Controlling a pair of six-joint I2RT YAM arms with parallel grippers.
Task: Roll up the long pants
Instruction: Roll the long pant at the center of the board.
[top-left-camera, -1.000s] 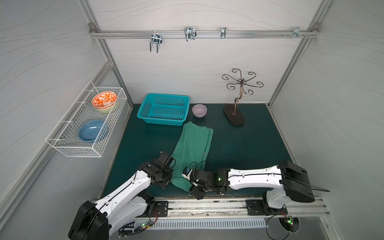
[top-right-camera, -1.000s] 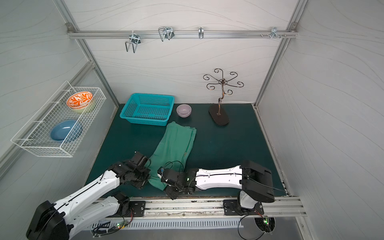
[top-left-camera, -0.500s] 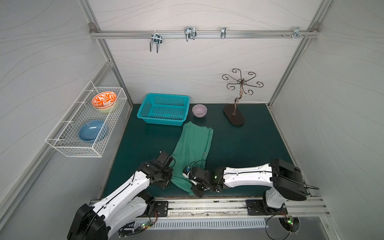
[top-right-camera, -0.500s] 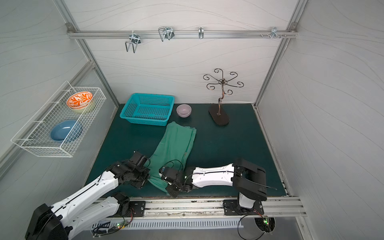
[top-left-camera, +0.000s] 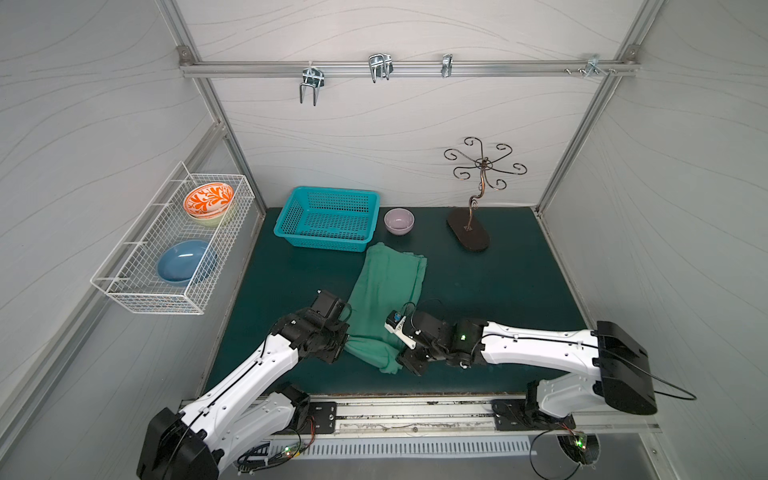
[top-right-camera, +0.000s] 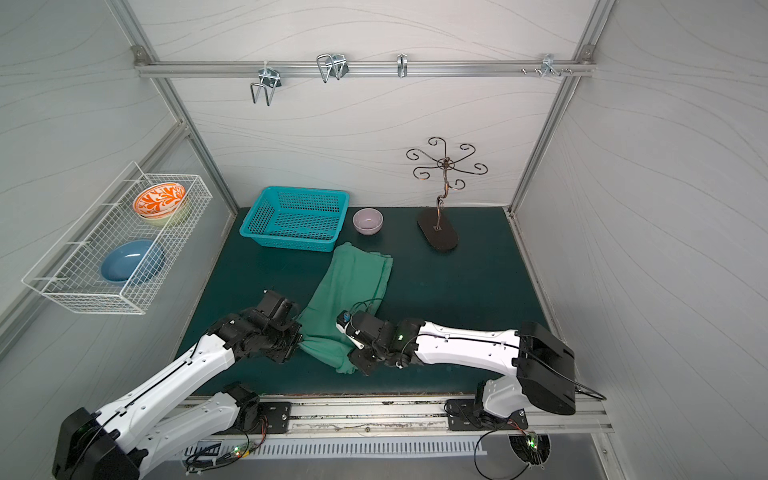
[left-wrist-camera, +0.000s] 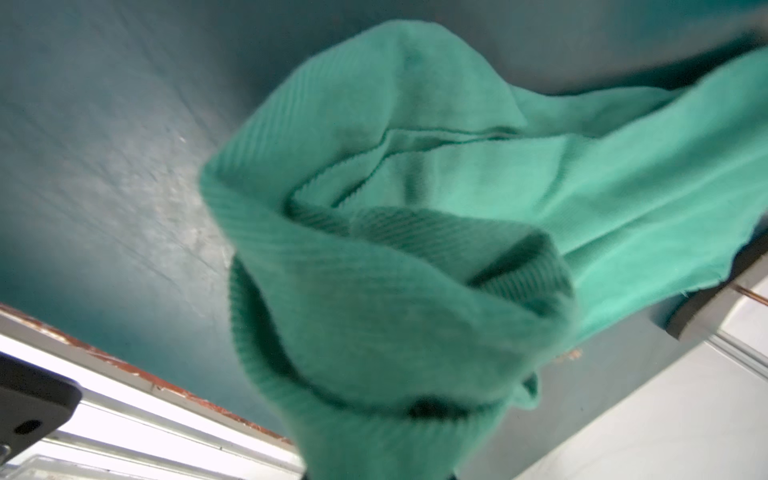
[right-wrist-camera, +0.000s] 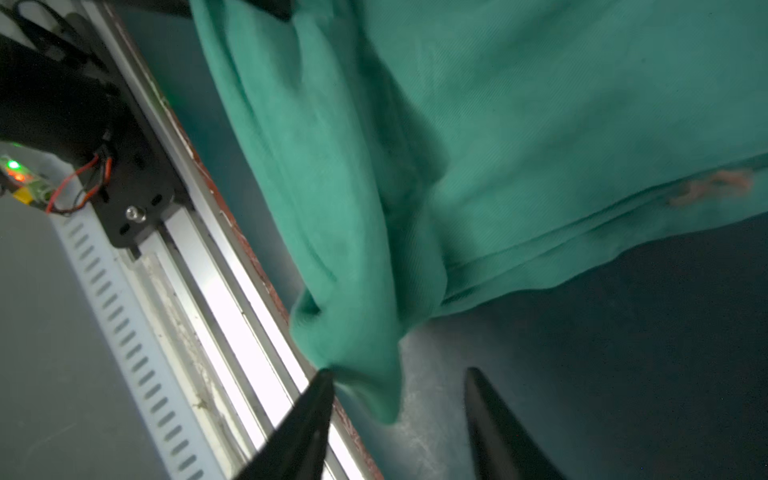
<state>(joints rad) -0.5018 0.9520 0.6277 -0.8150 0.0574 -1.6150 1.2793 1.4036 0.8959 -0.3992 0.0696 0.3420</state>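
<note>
The long pants (top-left-camera: 388, 286) (top-right-camera: 351, 282) are a mid-green cloth lying lengthwise on the dark teal mat (top-left-camera: 498, 282). Their far end lies flat beside the basket and their near end is bunched up. My left gripper (top-left-camera: 343, 343) (top-right-camera: 297, 338) sits at the near left corner. In the left wrist view the gathered cloth (left-wrist-camera: 415, 249) covers its jaws, which are shut on it. My right gripper (top-left-camera: 404, 362) (right-wrist-camera: 399, 390) is open at the near right corner. A hanging tip of the pants (right-wrist-camera: 540, 124) dangles between its fingers (right-wrist-camera: 316, 407) and brushes one of them.
At the back of the mat stand a turquoise basket (top-left-camera: 332, 192), a pink bowl (top-left-camera: 399, 220) and a metal jewellery stand (top-left-camera: 469, 235). A wire rack (top-left-camera: 124, 286) holding bowls hangs on the left wall. The arms' rail (top-left-camera: 415, 411) runs along the mat's front edge.
The right arm's elbow swung inward, then back out to the right, while its gripper stayed at the pants' near right corner. The left arm has barely moved.
</note>
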